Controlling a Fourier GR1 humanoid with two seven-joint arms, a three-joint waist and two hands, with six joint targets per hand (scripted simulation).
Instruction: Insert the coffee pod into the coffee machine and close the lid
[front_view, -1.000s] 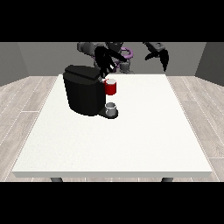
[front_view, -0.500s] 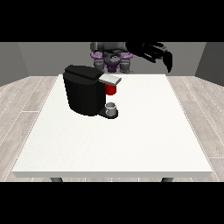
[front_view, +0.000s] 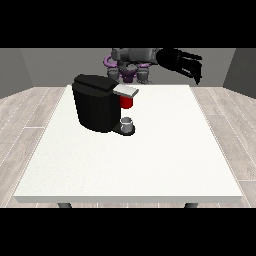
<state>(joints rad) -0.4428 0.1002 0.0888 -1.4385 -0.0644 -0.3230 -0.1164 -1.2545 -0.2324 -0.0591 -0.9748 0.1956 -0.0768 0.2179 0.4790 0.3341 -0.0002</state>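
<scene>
Black coffee machine (front_view: 97, 105) on white table (front_view: 150, 165).
Beyond and right of machine, hand at view's right (front_view: 186, 64) raised, fingers extended, grasping nothing.

Big white table (front_view: 150, 165), rect. top, dark legs just showing under near edge. On it: black coffee machine (front_view: 95, 107), far-left part of top, w/ grey lid flap sticking out to the right. Small grey cup (front_view: 128, 124) on machine's base, right side.
</scene>
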